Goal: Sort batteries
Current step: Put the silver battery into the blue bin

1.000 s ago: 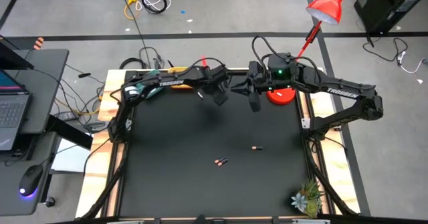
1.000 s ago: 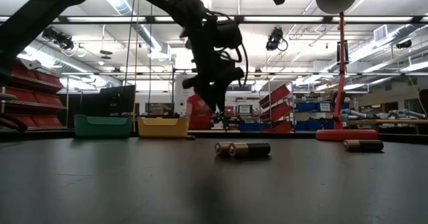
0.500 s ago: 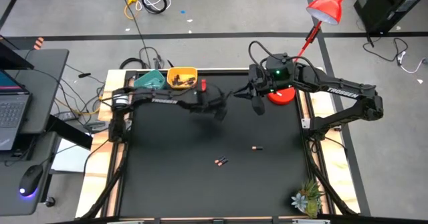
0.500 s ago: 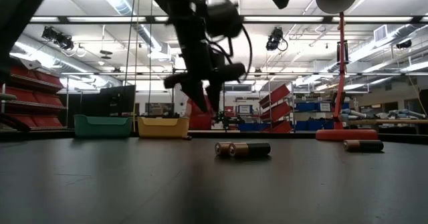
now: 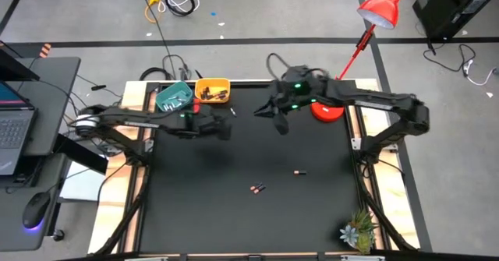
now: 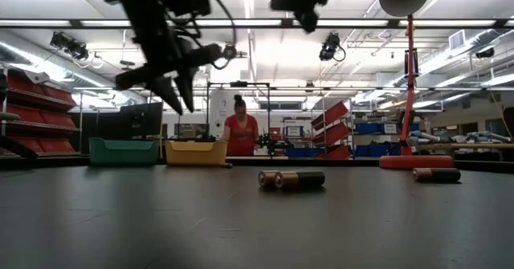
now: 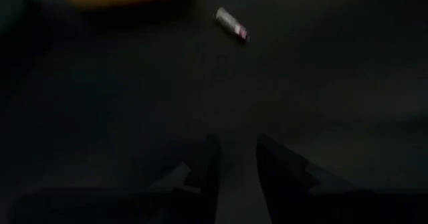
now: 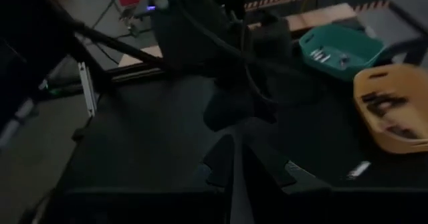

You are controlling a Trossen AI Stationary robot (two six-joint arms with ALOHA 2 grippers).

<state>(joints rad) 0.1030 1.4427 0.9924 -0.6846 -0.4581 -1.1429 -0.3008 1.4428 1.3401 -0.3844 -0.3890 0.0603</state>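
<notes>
Two dark batteries [image 5: 257,188] with copper ends lie side by side mid-table, and a third [image 5: 297,171] lies to their right. A whitish battery [image 7: 232,23] lies on the mat beside the yellow bowl [image 5: 212,90], which holds dark batteries. The teal bowl [image 5: 173,97] holds whitish ones. My left gripper [image 5: 224,130] hovers above the mat near the bowls, open and holding nothing. My right gripper [image 5: 278,125] hangs higher, right of it, shut with nothing in it.
A red lamp base [image 5: 327,111] stands at the far right of the mat, its post rising in the low view [image 6: 411,100]. A small plant [image 5: 357,231] sits at the near right corner. A person [image 6: 239,132] stands in the room beyond.
My left gripper has swung from the middle of the far edge toward the table's left and near side, rolling its wrist as it went. My right gripper has moved a little left and down. The batteries on the mat have stayed put.
</notes>
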